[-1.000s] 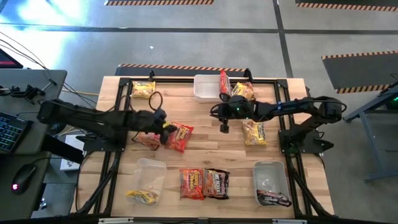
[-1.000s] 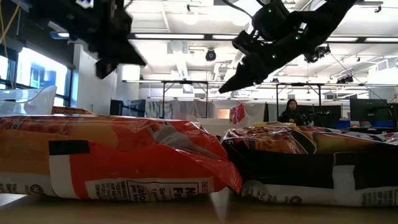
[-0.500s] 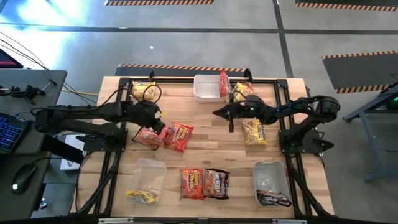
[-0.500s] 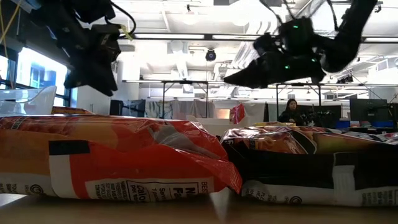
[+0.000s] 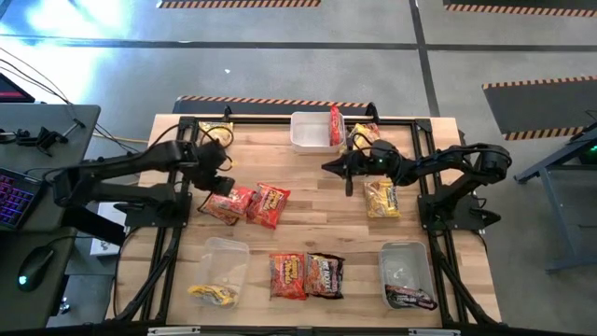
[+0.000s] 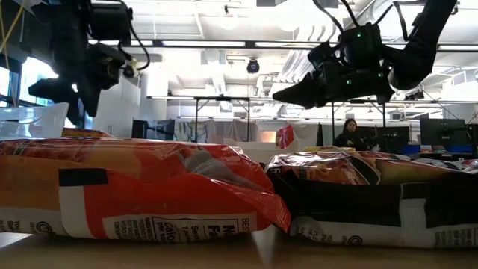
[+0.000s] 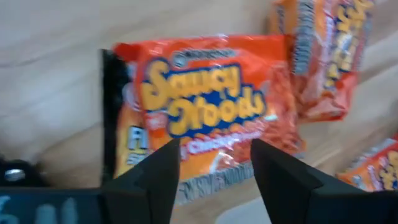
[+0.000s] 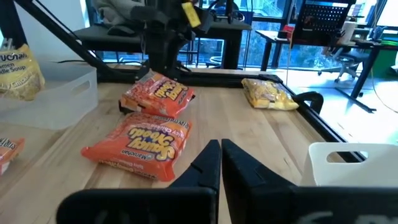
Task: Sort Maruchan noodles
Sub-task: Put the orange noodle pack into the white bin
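Note:
Two red-orange Maruchan noodle packets lie flat side by side at mid-table, one [image 5: 229, 203] on the left and one [image 5: 268, 203] on the right. My left gripper [image 5: 219, 179] hangs open just above the left packet [image 7: 205, 106], fingers to either side of its near end and not touching. My right gripper [image 5: 347, 182] hovers shut over bare wood, clear of the yellow packet [image 5: 382, 198]. More packets lie near the front edge, one red-orange [image 5: 288, 275] and one dark brown [image 5: 325, 275].
A far tub [image 5: 306, 133] has a red packet [image 5: 336, 124] standing at its side. Yellow packets lie at the far left [image 5: 216, 133] and far right [image 5: 364, 137]. The near-left tub [image 5: 224, 261] holds a yellow packet, and the near-right tub [image 5: 406, 266] holds a dark one.
My left gripper has opened. The gripper has come down and drawn back toward the table's left and far edges. My right gripper has tipped from a slant to nearly level.

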Robot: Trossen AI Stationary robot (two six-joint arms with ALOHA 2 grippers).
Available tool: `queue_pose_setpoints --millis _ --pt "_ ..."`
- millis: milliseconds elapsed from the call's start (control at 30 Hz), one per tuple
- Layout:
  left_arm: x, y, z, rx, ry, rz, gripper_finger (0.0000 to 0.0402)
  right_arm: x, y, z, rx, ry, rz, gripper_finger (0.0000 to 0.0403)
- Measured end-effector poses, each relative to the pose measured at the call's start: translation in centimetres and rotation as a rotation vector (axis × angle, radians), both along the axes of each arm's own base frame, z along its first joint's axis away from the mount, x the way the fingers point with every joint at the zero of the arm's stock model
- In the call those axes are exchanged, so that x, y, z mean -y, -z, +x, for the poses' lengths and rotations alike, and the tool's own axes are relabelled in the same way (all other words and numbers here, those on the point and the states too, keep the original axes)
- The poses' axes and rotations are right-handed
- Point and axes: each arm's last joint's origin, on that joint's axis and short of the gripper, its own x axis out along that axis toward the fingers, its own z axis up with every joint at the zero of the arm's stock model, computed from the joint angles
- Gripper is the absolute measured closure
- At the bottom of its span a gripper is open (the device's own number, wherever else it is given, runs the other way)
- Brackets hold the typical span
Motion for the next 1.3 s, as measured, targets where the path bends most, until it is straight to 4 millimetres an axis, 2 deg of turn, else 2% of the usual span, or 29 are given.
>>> queue_pose_setpoints --millis 267,500,667,867,1000,1300 --pt "-1.7 0.7 -1.4 -0.032 -0.06 -0.015 0.0164 0.0 0.1 0.0 -0.01 -0.002 -0.003 0.0402" --pt "-2.2 3.5 -2.4 -0.002 -0.075 -0.122 0.0161 0.0 0.1 0.0 -0.009 -0.002 -0.003 0.0402" --pt "-2.7 4.4 -2.0 0.12 -0.048 -0.122 0.0161 0.0 0.1 0.0 -0.009 -0.002 -0.003 0.0402" --pt "-2.7 5.5 -2.1 0.147 -0.039 -0.141 0.0164 0.0 0.1 0.0 -0.009 0.0 -0.004 0.0402" --pt "-2.7 5.8 -2.2 0.151 -0.007 -0.131 0.0199 0.0 0.1 0.0 -0.009 0.001 -0.004 0.0402" --pt "-3.0 5.5 -1.8 0.221 0.103 -0.053 0.0341 0.0 0.1 0.0 -0.008 0.003 0.005 0.0402"
